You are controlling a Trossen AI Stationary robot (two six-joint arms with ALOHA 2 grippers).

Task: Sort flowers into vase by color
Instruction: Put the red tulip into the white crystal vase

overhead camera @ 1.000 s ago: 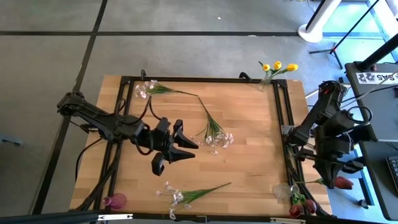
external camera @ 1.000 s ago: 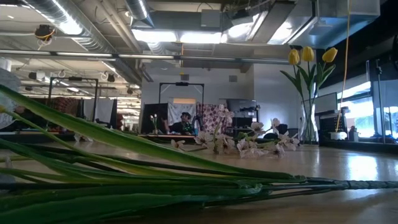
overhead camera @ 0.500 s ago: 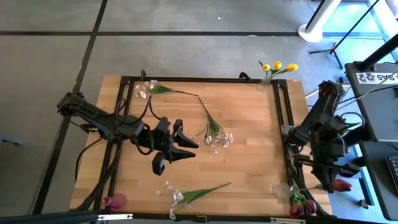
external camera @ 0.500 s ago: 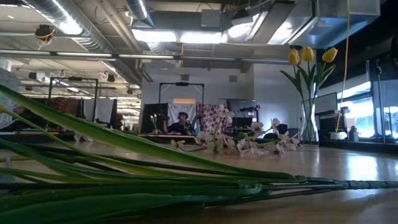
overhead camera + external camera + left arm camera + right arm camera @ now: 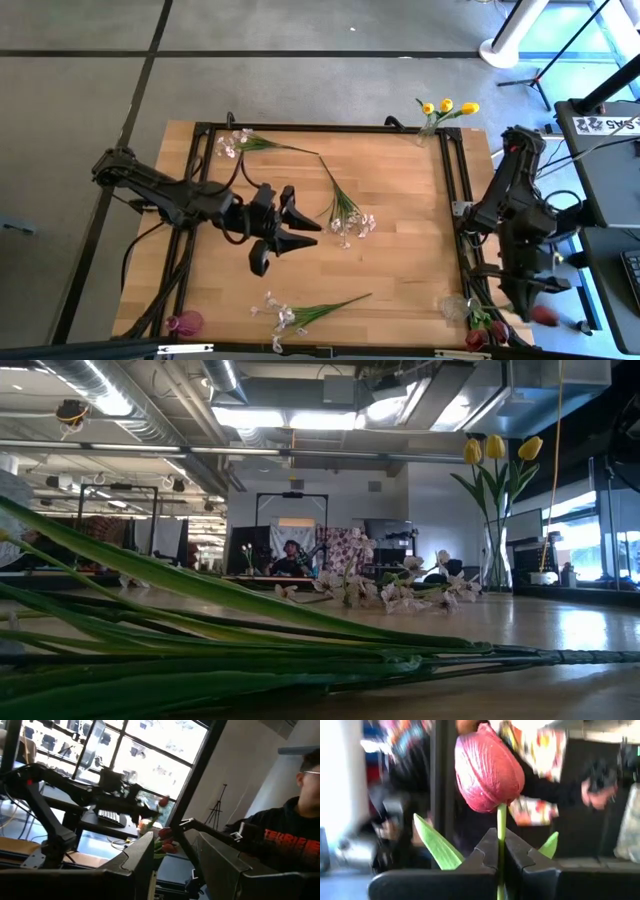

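With our right gripper (image 5: pixel 499 851) pinching the red tulip (image 5: pixel 489 767) stem at the frame's lower right, we should lower it straight into the vase (image 5: pixel 455 307).

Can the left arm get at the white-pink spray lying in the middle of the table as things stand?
Probably yes. The left gripper hovers part open, high above the table and that spray, with bare table around it and nothing lying between. The right gripper is off at the table's right edge, shut on a red tulip.

Black jointed arms (image 5: pixel 165 195), seemingly cabled, dark fingers (image 5: pixel 485 855)

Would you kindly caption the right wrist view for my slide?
Right gripper shut on the green stem of a dark red artificial tulip.
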